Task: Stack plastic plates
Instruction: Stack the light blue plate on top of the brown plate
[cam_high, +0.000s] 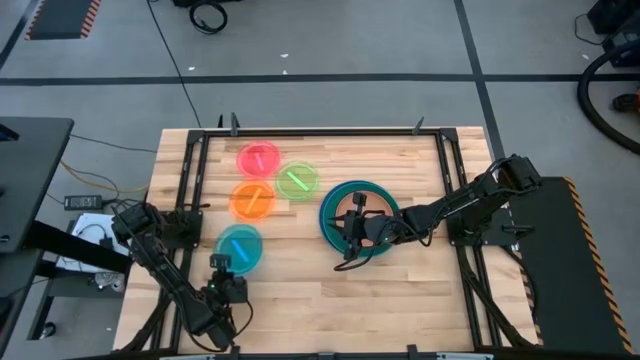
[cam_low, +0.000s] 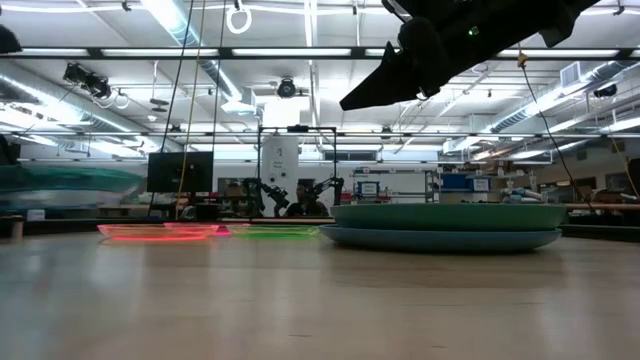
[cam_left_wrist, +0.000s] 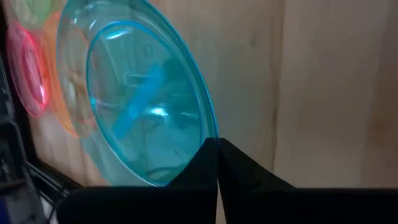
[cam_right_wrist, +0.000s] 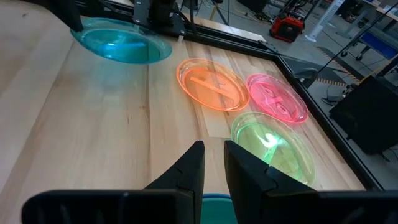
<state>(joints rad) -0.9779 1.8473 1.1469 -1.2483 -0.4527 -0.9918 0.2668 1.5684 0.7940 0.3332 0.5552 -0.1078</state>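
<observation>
The cyan plate (cam_high: 240, 246) is near the table's left side, with my left gripper (cam_high: 222, 264) shut on its near rim; the low view shows this cyan plate (cam_low: 60, 185) raised above the table. The pink-red plate (cam_high: 258, 158), green plate (cam_high: 297, 181) and orange plate (cam_high: 251, 200) lie flat, close together. A stack of large blue and teal plates (cam_high: 335, 235) lies mid-table, with brownish-orange showing at its middle. My right gripper (cam_high: 350, 232) hovers above the stack (cam_low: 440, 227), open by a narrow gap and empty. My left gripper (cam_left_wrist: 217, 158) pinches the cyan plate's rim (cam_left_wrist: 202, 146) on the plate's near side between its two fingers, coming from the table's near edge. The plate is lifted clear of the table and reaches out past the fingertips toward the far edge.
A dark metal frame (cam_high: 190, 190) runs around the work area. Bare wood (cam_high: 300, 290) lies between the cyan plate and the stack and along the near edge. In the right wrist view the orange plate (cam_right_wrist: 211, 84), pink-red plate (cam_right_wrist: 277, 96) and green plate (cam_right_wrist: 273, 143) lie ahead.
</observation>
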